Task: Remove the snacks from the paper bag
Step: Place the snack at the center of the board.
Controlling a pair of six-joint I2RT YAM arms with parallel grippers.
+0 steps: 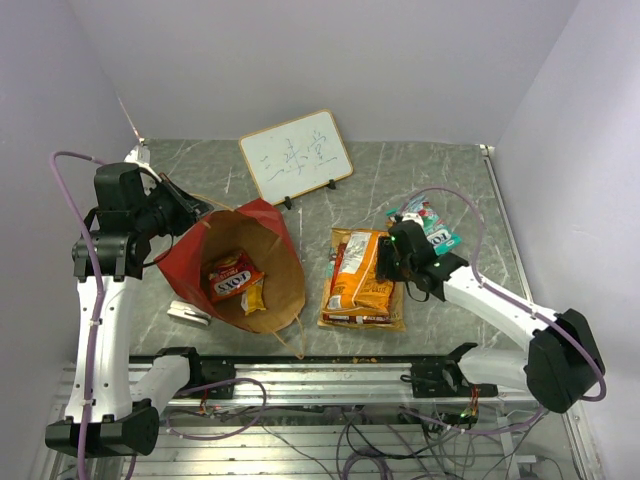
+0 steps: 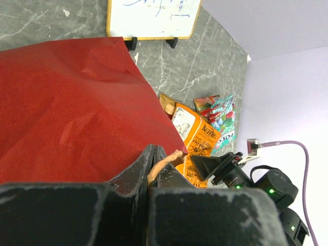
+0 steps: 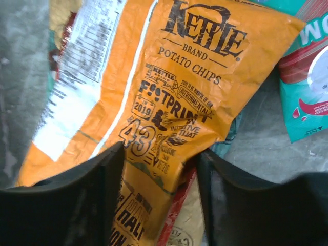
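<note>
Left fingers (image 2: 136, 171) clamp the tall red paper bag (image 2: 66, 113) by its handle; right fingers (image 3: 77, 195) apart over the glossy orange foil packet (image 3: 169, 102).

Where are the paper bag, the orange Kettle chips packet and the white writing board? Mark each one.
paper bag (image 1: 285, 268), top view, brown inner wall.
orange Kettle chips packet (image 1: 358, 285), top view, middle of its printed face.
white writing board (image 1: 297, 155), top view, centre of white surface.

paper bag (image 1: 186, 262): open, holding red packet (image 1: 232, 277) | orange packet (image 1: 362, 275): flat beside it
</note>
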